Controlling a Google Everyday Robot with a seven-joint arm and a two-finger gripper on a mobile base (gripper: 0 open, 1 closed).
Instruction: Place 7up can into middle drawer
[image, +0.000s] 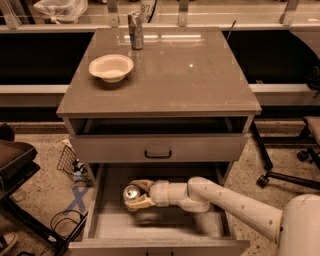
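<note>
The 7up can (132, 193) shows its silver top and is inside the open middle drawer (115, 227), over the left part of its pale floor. My gripper (138, 194) reaches in from the right on the white arm, and its fingers (142, 186) are opening around the can's sides. The can appears to rest on the drawer floor, which carries its shadow. The can's body is mostly hidden by the fingers.
A shallower drawer with a black handle (158, 154) is shut above. On the cabinet top stand a white bowl (111, 67) and a slim dark silver can (135, 30). An office chair base (285, 177) is at the right, a wire basket (70, 162) and cables at the left.
</note>
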